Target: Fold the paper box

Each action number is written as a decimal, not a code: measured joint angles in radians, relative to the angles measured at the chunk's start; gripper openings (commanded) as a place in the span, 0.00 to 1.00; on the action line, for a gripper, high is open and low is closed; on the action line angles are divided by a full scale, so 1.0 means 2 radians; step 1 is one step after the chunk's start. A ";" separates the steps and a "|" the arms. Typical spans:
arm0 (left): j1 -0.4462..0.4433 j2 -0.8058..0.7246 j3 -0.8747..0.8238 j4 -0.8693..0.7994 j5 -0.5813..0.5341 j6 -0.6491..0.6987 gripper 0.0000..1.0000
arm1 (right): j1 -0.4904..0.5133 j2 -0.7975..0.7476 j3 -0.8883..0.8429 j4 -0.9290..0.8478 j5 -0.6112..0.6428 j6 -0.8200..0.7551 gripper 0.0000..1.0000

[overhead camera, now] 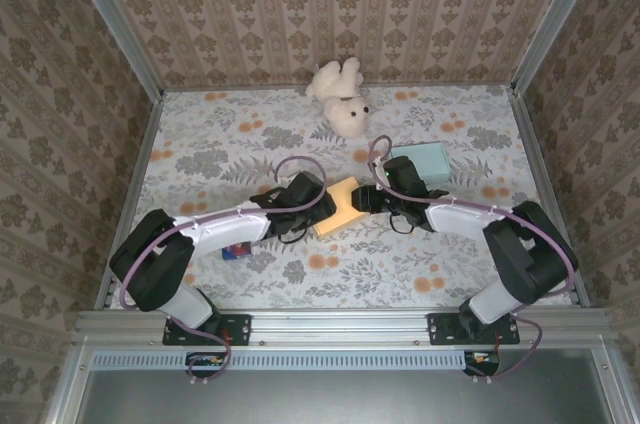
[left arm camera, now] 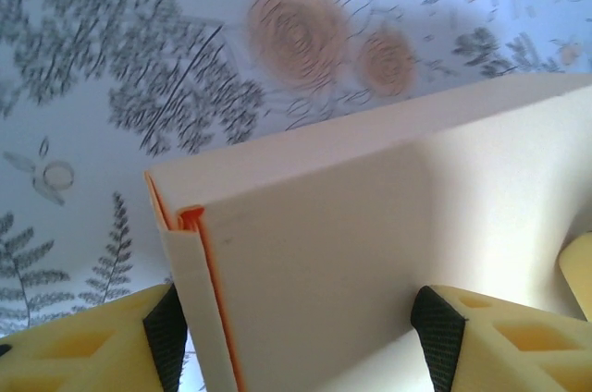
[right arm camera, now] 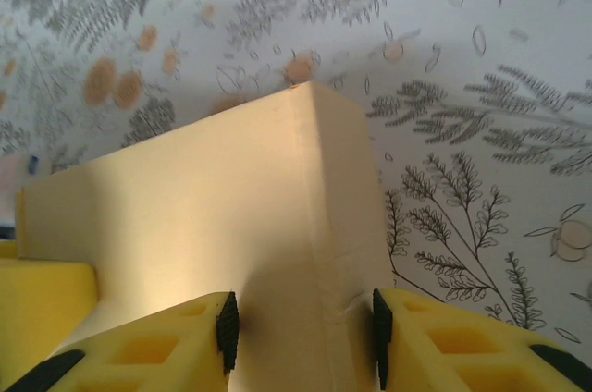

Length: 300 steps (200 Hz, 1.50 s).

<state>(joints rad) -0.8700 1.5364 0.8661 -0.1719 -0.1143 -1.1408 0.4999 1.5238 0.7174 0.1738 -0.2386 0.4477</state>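
Note:
The paper box [overhead camera: 339, 208], pale yellow with an orange inner edge, lies mid-table between both arms. My left gripper [overhead camera: 320, 206] holds its left end. In the left wrist view the box [left arm camera: 370, 226] fills the space between the jaws of the left gripper [left arm camera: 301, 341], and the black pads [left arm camera: 166, 341] lie against a folded side flap and the far side of the panel. My right gripper [overhead camera: 362, 198] grips the right end. There the right gripper [right arm camera: 303, 335] straddles a corner ridge of the box [right arm camera: 231, 198], and the paper is creased at one pad [right arm camera: 381, 341].
A white teddy bear [overhead camera: 340, 96] lies at the back centre. A light blue box [overhead camera: 421, 158] sits just behind the right arm. A small blue and red object [overhead camera: 237, 251] lies by the left arm. Metal rails [overhead camera: 340, 322] edge the floral table.

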 measured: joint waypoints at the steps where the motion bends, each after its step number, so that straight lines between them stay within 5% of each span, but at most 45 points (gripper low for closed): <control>1: 0.000 0.000 0.001 -0.001 0.000 0.001 0.69 | 0.000 -0.001 0.000 0.000 0.001 0.000 0.44; 66: 0.045 0.036 0.108 -0.050 -0.007 0.070 0.69 | 0.018 -0.039 0.001 -0.012 0.054 0.049 0.44; 119: 0.085 0.066 0.183 -0.056 -0.008 0.117 0.69 | 0.021 0.009 0.052 -0.014 0.065 0.067 0.44; 206: 0.143 0.145 0.195 -0.050 0.020 0.122 0.69 | 0.022 0.100 0.158 -0.021 0.082 0.060 0.43; 300: 0.161 0.193 0.236 -0.047 0.024 0.132 0.69 | 0.018 0.169 0.174 0.011 0.090 0.049 0.43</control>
<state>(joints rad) -0.5480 1.9217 1.3373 -0.2649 -0.0662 -0.8768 0.5354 1.8618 1.0657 0.1963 -0.0578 0.5457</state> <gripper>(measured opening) 0.692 0.434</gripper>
